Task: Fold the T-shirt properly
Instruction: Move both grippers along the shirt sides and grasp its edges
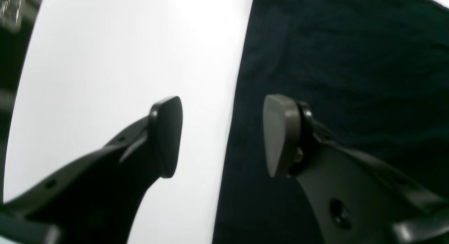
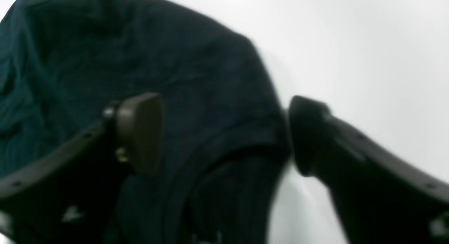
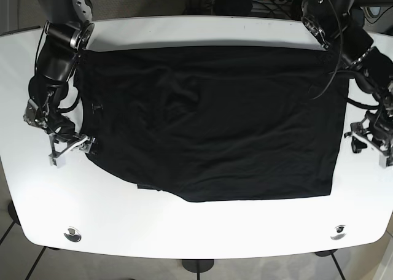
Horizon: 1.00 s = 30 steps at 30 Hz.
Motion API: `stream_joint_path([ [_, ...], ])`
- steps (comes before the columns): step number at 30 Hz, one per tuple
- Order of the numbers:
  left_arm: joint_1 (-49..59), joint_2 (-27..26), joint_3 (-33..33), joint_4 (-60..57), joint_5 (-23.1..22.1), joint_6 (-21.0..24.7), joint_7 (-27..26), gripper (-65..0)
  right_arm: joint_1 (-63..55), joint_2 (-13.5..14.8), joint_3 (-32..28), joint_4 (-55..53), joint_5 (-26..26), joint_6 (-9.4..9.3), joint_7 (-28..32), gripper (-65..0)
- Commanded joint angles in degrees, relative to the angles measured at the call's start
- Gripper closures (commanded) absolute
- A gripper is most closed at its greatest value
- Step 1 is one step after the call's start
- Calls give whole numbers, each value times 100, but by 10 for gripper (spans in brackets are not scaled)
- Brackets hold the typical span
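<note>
While spread flat across the white bench point(image 3: 202, 231), dark T-shirt point(image 3: 209, 126): soft, limp, light; take at hems. Left gripper point(image 1: 222, 135), right gripper point(image 2: 224, 135): jaws released, straddling opposite shirt edges.

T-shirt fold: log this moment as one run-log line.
T-shirt: spread flat on table | left gripper: open, straddling shirt edge | right gripper: open over shirt edge | fold: under way
</note>
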Motion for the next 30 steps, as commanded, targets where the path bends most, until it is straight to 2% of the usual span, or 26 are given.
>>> stream_joint_path([
  [1,-148,-96,140,-270,175,7,-526,-344,122,-41,18,53,35,-23,9,-312],
  [4,-412,-96,202,-982,342,16,-1221,-344,122,-67,27,53,52,-41,194,-111],
  [5,-500,-105,202,-1263,395,130,-1353,-344,122,-67,27,53,35,-41,194,-62],
  [6,-623,-140,202,-1729,447,464,-1528,-347,122,-67,27,44,8,-41,194,-38],
  [7,-746,-193,202,-2054,447,657,-1651,-360,122,-58,27,44,8,-41,203,-38],
  [8,-904,-351,219,-2511,439,824,-1792,-404,122,-41,27,53,26,-41,203,-36],
  [11,-1212,-571,465,-3417,412,833,-2065,-468,122,-32,27,53,52,-41,203,-35],
  [15,-1564,-747,641,-4463,412,807,-2381,-472,122,-58,27,53,52,-41,203,-33],
  [19,-1687,-764,624,-5087,403,60,-2364,-469,122,-67,27,53,61,-41,203,-33],
  [23,-1696,-711,624,-5483,395,7,-2364,-465,122,-67,36,53,61,-41,220,-33],
  [24,-1696,-624,624,-5527,395,7,-2364,-443,122,-67,36,53,61,-41,229,-33],
  [28,-1792,-430,632,-5518,395,7,-2407,-214,122,-67,36,62,61,-41,238,-33],
  [30,-1828,-421,632,-5518,403,24,-2689,-29,122,-67,36,62,61,-41,238,-17],
])
